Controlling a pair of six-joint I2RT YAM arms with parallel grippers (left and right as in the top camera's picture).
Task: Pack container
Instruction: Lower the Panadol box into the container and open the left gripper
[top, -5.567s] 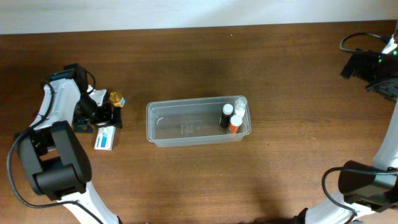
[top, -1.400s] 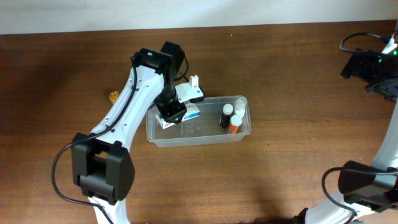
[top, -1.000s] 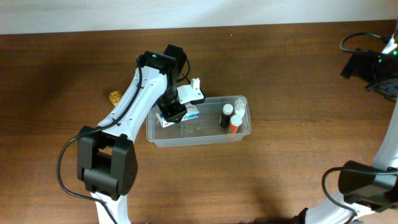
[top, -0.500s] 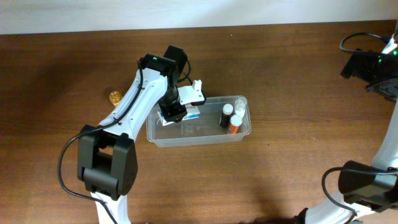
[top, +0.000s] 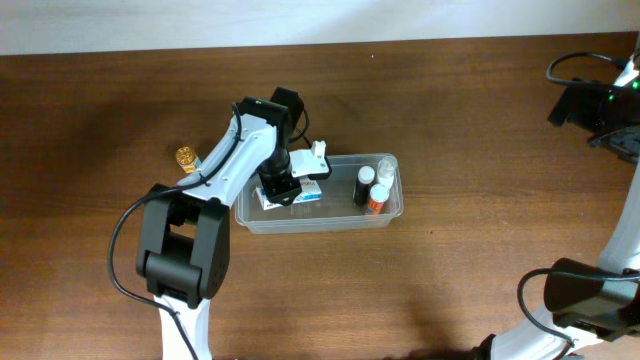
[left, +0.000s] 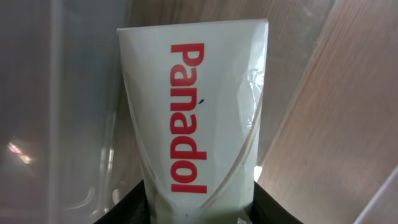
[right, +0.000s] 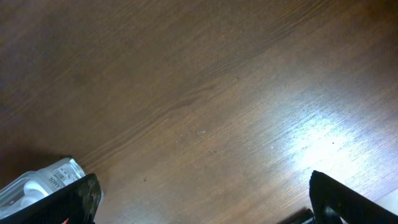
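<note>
Left gripper (left: 199, 208): closed on box (left: 193, 112), dark fingers pinching its near end from both sides; the rest of the box juts away from the wrist, "Panadol" in red running along its length

Box, position: within the outline of container (top: 335, 214), in its left half and toward the far wall in the overhead view; whether it rests on the floor or hangs just above it cannot be told

Box, axis: long side lies roughly along the container's long side, which runs left to right across table (top: 450, 280)

Container, relation to gripper: directly below and around it; a clear wall shows beside the box in the left wrist view. No sideways travel looks needed; the judged next move is a short lowering, if any, then opening the fingers

Container, other contents: three bottles (top: 370, 190) standing close together at the right end, apart from the box, bare floor between

Outside container: small gold-topped item (top: 185, 157) on the table to the left, well apart from the rim, on the left arm's side

Right gripper (right: 205, 208): fingers spread wide, nothing between them, bare wood beneath; at the table's far right edge, well apart from the container

Nearer arm: left, for both the box and the gold-topped item
</note>
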